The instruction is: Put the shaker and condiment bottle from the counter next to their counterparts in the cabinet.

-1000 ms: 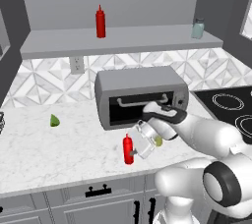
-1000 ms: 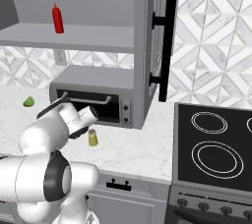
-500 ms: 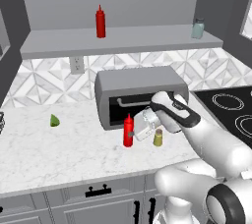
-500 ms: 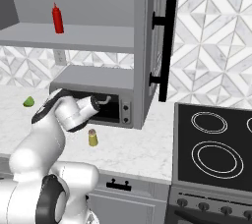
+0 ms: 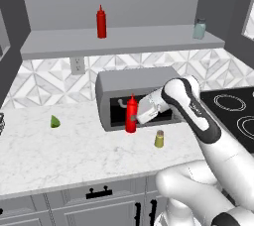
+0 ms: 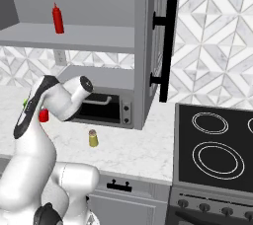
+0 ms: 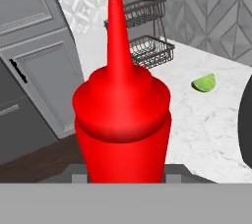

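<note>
My gripper (image 5: 135,116) is shut on the red condiment bottle (image 5: 131,115), holding it upright above the counter (image 5: 74,155) in front of the toaster oven. In the hand view the bottle (image 7: 122,120) sits close, nozzle up, and hides the fingertips. From the right base view only a red bit of the bottle (image 6: 43,115) peeks out behind my arm. The olive-yellow shaker (image 5: 159,139) (image 6: 93,138) stands on the counter to the right of it. On the cabinet shelf (image 5: 124,39) stand the other red bottle (image 5: 101,22) (image 6: 58,18) and a pale teal shaker (image 5: 199,28).
A grey toaster oven (image 5: 114,84) sits against the backsplash right behind the held bottle. A lime wedge (image 5: 54,121) (image 7: 204,83) lies at the left. The stove (image 6: 217,145) is at the right. The open cabinet door (image 6: 158,46) juts out. A wire rack (image 7: 147,36) stands farther left.
The gripper has lifted the red bottle off the counter, and the bottle now hangs higher in front of the toaster oven. The shaker has stayed in place.
</note>
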